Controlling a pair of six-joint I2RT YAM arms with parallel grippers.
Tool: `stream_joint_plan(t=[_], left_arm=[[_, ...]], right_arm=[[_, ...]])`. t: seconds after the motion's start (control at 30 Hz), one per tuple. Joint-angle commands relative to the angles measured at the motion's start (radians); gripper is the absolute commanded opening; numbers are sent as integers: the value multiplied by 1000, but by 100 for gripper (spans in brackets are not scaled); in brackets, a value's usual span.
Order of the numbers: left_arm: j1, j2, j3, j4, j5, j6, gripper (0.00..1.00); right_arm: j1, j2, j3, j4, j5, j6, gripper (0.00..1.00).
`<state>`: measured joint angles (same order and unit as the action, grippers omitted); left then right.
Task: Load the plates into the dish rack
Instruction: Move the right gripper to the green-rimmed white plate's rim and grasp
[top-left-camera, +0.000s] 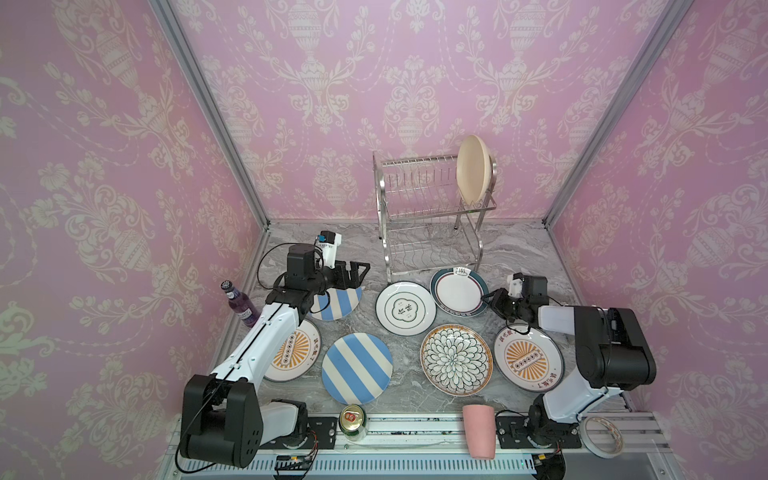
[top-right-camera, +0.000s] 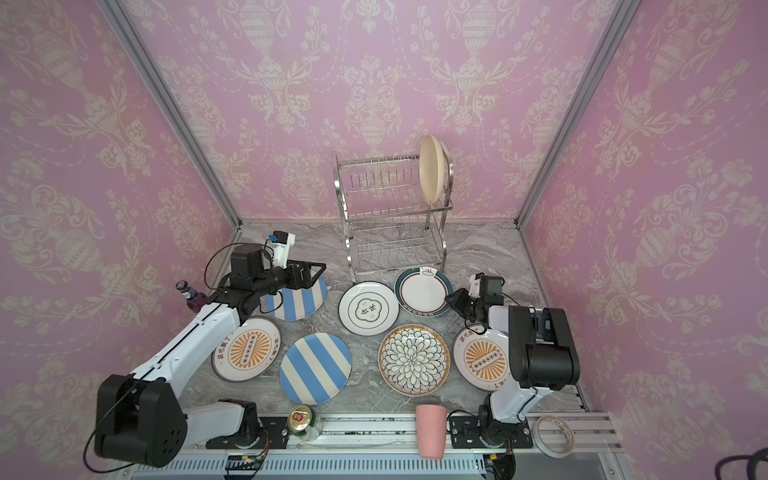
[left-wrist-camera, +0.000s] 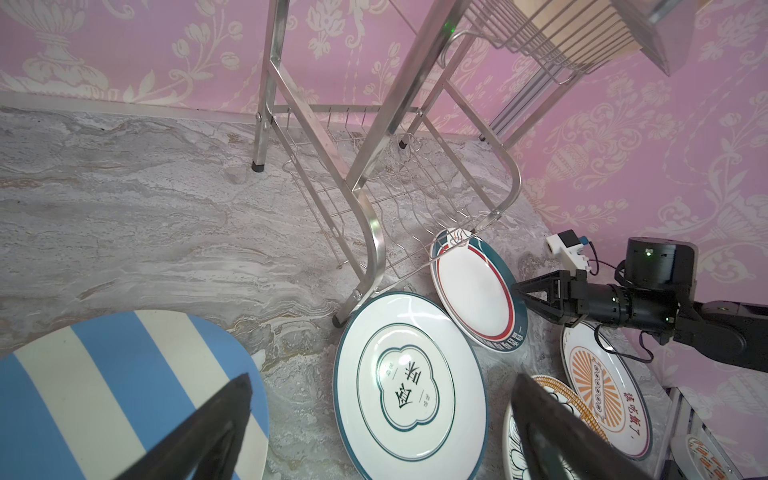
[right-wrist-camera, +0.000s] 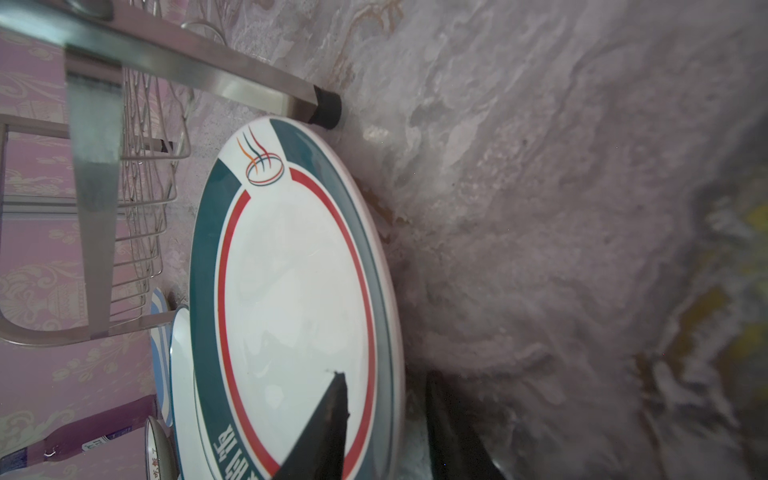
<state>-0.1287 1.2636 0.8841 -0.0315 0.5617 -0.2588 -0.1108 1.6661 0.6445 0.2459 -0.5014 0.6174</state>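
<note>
The dish rack (top-left-camera: 384, 232) stands at the back, with the plain cream plate (top-left-camera: 471, 170) upright in its top tier. Flat on the marble lie the teal-rimmed plate (top-left-camera: 457, 295), cloud-outline plate (top-left-camera: 405, 307), petal plate (top-left-camera: 456, 359), two blue-striped plates (top-left-camera: 340, 305) (top-left-camera: 356, 368) and two sunburst plates (top-left-camera: 528, 359) (top-left-camera: 291, 351). My right gripper (right-wrist-camera: 385, 374) straddles the teal-rimmed plate's (right-wrist-camera: 291, 270) near rim, one finger over its face and one beside its edge, with a narrow gap left. My left gripper (left-wrist-camera: 382, 376) hovers wide open and empty between a striped plate (left-wrist-camera: 104, 395) and the cloud-outline plate (left-wrist-camera: 409, 382).
A purple bottle (top-left-camera: 239, 303) stands by the left wall. A drink can (top-left-camera: 353, 422), a pink cup (top-left-camera: 478, 430) and a tape roll (top-left-camera: 602, 436) sit on the front rail. The rack's front leg (right-wrist-camera: 324, 108) touches the table right beside the teal-rimmed plate.
</note>
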Motion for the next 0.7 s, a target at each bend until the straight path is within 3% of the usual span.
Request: stream_joint_plan(t=[0.0,0.3,0.67], left_arm=[[-8,-27,-19,20,-8,27,99],[-9,-26,-25,34,11,19,99],[-9,-27,-26,32,13,21,99]], right_arm=[[5,32,14,-57,49,-11,30],[17,62,71,-126,78,-44,28],[37,70,138,-246,113,-96,15]])
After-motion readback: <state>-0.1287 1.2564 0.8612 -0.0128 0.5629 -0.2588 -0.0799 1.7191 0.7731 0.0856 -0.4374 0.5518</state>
